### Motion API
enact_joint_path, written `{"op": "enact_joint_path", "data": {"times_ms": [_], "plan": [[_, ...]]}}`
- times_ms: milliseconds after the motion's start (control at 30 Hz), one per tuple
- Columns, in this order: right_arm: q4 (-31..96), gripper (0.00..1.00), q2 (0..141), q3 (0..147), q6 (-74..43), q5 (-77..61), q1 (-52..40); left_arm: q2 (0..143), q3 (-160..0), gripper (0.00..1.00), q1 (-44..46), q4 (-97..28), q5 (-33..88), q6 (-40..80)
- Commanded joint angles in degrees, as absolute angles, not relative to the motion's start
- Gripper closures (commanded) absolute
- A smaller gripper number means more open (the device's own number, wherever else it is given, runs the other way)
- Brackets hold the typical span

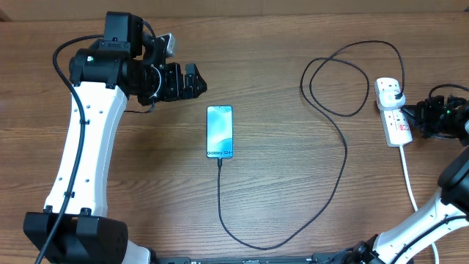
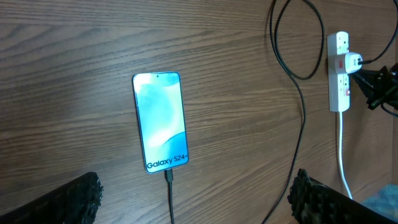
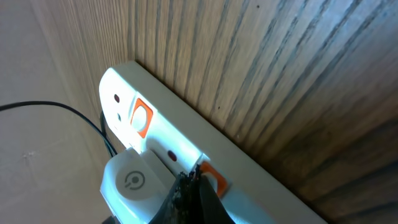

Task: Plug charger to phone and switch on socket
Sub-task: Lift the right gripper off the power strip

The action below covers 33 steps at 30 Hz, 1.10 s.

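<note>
Item count: one slim smartphone [image 1: 220, 131] with a light blue screen, one thin black charger cable [image 1: 343, 169], one white elongated power strip [image 1: 393, 110], and two arms.

The smartphone lies flat, screen up, at the centre of the wood-grain worktop [image 1: 278, 59]. The charger cable meets its lower edge, loops away to the right, and ends at a white adapter [image 3: 132, 182] seated in the power strip near the worktop's right edge.

Two orange-red switches [image 3: 142, 118] show in the right wrist view, where the rest of the strip is cut off. The right fingers [image 3: 186, 199] are pressed together with their tips at the second switch; contact cannot be confirmed.

The left fingers [image 2: 68, 202] are spread wide, pinching nothing, up and left of the smartphone.

The strip's white cord [image 1: 407, 176] runs toward the right arm, where it becomes hard to follow.
</note>
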<state>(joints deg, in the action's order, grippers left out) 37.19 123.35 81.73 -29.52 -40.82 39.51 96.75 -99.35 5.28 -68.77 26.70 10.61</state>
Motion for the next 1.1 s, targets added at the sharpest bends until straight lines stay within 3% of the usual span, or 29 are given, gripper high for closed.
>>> {"op": "enact_joint_path", "data": {"times_ms": [0,500,867,1067], "plan": [[38.5,0.96,124.55,77.91,-28.67,-38.65,36.64,97.08,-99.59,0.0,5.17,-68.73,26.37,10.72],[37.87,0.96,123.39,78.96,-28.51,-39.22,39.68,97.08,-99.59,0.0,5.17,-68.73,26.37,10.72],[41.15,0.96,109.01,80.01,-26.61,-44.29,50.13,97.08,-99.59,0.0,5.17,-68.73,26.37,10.72],[43.57,0.95,99.74,80.01,-23.14,-47.75,50.28,97.08,-99.59,0.0,5.17,-68.73,26.37,10.72]]}}
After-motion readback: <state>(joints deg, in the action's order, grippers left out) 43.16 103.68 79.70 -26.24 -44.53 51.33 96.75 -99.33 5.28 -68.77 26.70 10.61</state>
